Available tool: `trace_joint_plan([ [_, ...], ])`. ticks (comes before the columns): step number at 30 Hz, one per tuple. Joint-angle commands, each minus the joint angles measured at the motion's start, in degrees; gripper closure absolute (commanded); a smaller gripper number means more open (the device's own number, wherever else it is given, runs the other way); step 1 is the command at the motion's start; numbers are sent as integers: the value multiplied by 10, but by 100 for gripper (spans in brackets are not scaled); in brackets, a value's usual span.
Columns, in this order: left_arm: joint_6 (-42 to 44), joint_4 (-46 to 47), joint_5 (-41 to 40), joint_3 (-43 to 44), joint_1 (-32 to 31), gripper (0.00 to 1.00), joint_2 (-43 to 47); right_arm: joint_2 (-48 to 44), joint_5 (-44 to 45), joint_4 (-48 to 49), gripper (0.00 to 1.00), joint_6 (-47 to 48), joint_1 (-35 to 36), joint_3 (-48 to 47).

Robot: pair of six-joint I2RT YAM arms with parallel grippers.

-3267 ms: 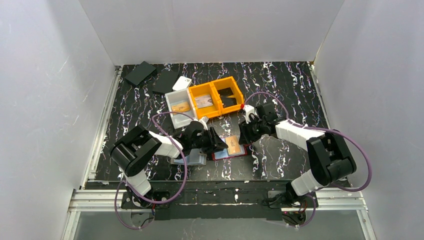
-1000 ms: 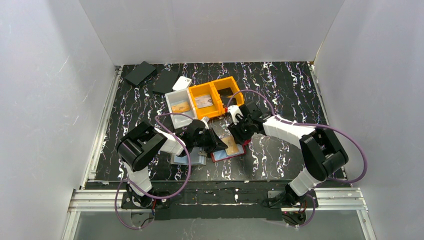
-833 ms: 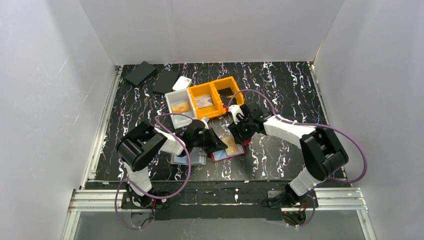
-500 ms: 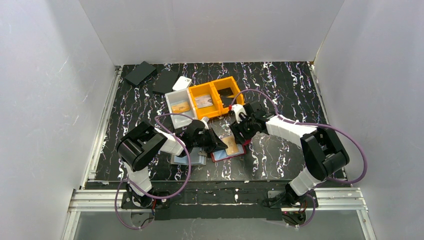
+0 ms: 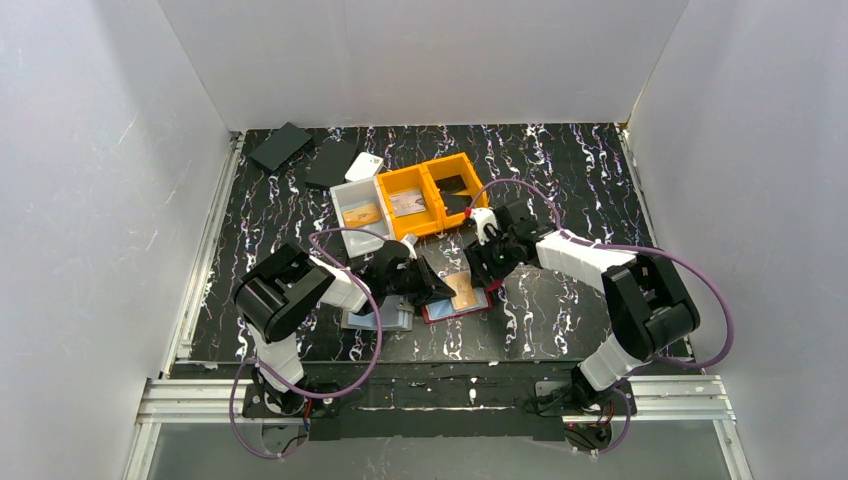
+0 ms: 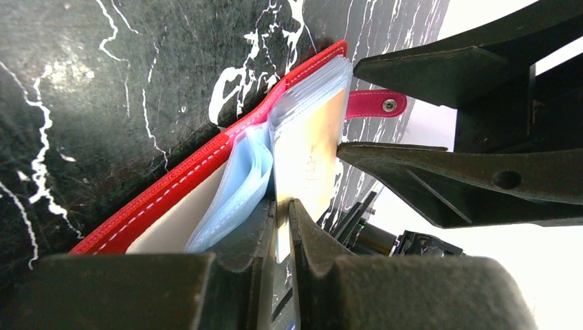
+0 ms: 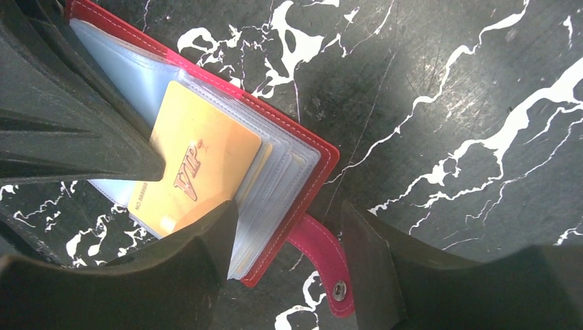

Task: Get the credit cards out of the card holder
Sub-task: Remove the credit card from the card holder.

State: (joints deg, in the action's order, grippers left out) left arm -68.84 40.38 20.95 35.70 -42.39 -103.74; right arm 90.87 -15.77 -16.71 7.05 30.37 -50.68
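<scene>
Two claws meet at the red card holder (image 5: 458,297), which lies open on the bench (image 5: 570,170) between them. The left claw (image 6: 282,210) is pinched shut on a clear sleeve (image 6: 306,151), probably the one carrying the gold card (image 7: 196,172), though the edge-on view leaves that unsure. The right claw (image 7: 289,220) stands open astride the holder's outer edge by the strap (image 7: 317,256), one finger at the card's corner. The card's long axis slants away from that claw, so the right arm looks better placed to draw it.
</scene>
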Motion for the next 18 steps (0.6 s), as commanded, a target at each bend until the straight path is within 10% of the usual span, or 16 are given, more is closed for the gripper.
trace_joint_plan([
  [1, -2, -7, -32, -15, -4, 100, -8, -12, -35, 4, 34, -37, -3, 19],
  [18, -20, 23, -7, -15, -5, 83, -14, 36, -28, 26, 35, -99, -4, 29],
])
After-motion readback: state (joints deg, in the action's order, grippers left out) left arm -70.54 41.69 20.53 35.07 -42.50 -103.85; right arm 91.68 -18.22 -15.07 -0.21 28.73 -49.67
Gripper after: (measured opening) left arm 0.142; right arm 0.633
